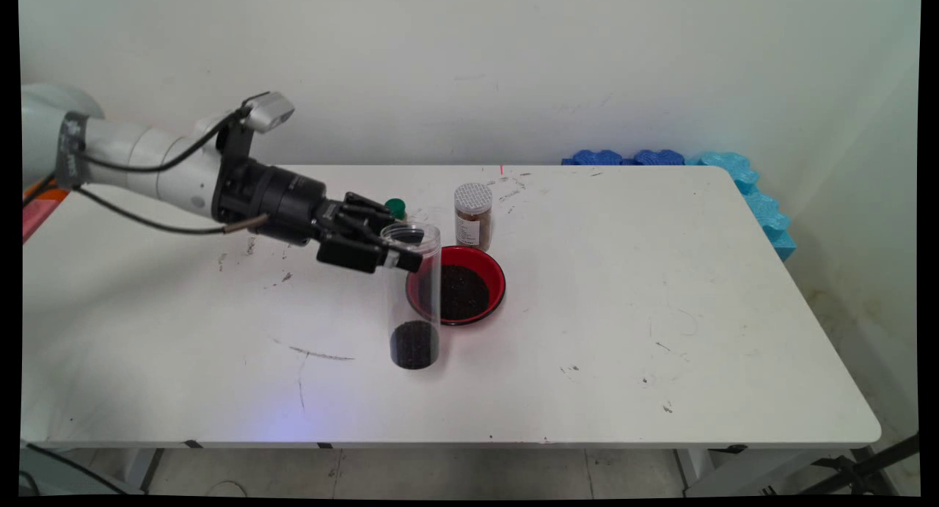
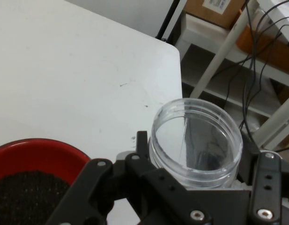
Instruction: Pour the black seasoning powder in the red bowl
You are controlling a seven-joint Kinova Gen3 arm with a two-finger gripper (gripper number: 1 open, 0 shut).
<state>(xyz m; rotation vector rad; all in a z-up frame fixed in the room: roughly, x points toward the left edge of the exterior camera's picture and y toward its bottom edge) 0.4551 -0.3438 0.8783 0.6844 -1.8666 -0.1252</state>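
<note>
Fingers point(image 1: 400, 246) clasping clear cylindrical jar point(image 1: 415, 294), glossy red bowl point(image 1: 469, 283)

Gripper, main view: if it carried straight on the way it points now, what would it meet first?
The gripper points rightward and slightly down, its fingers already at the rim of the tall clear jar. Past the jar, the red bowl of dark grains probably comes next, though depth is unclear.

We see our gripper point(image 2: 196, 187) with its black fingers point(image 2: 268, 192) set on either side of a clear jar point(image 2: 196, 145), just under its open threaded rim. Left of the linkage, a red bowl point(image 2: 39, 152) holds dark grains. Beyond the jar the white table point(image 2: 78, 70) ends at a rounded corner.
</note>
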